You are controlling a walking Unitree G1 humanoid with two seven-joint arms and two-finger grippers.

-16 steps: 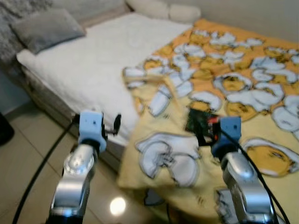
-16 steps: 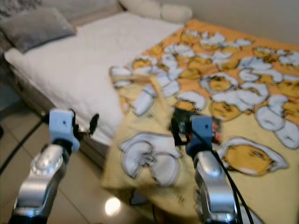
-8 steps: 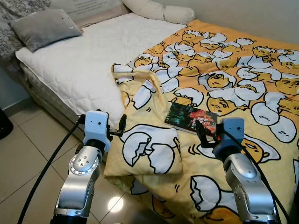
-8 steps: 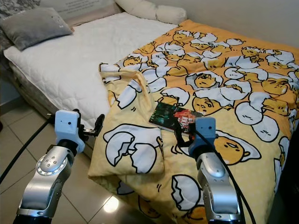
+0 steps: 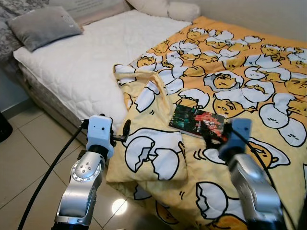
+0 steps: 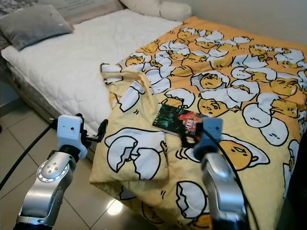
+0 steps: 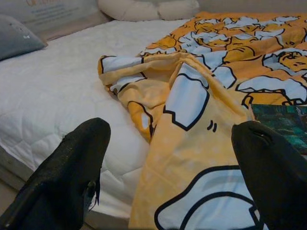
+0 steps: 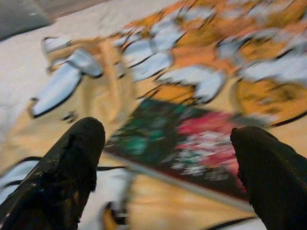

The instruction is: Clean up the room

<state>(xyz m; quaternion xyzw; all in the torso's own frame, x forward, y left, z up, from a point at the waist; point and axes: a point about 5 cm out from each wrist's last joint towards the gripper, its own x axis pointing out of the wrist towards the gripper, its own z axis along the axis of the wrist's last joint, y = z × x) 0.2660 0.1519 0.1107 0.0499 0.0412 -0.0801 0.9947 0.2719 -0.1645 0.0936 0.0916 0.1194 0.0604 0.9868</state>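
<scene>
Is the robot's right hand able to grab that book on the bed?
Probably yes. The right gripper is open and aimed at the book, which lies flat on the yellow blanket with nothing between them.

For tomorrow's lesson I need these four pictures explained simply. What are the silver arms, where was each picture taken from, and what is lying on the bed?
The silver arms belong to a walking humanoid robot tidying a room. Two pictures come from the two eyes of a camera on its head, looking down at a bed with a white mattress. The other two come from cameras on its wrists, each looking along that arm's own two black fingers.

A yellow blanket printed with cartoon eggs covers part of the bed, one corner folded back. A dark-covered book lies on it. A grey pillow sits at the head.

The left pincer is open near the blanket's edge. The right pincer is open, just short of the book. Neither holds anything.
</scene>
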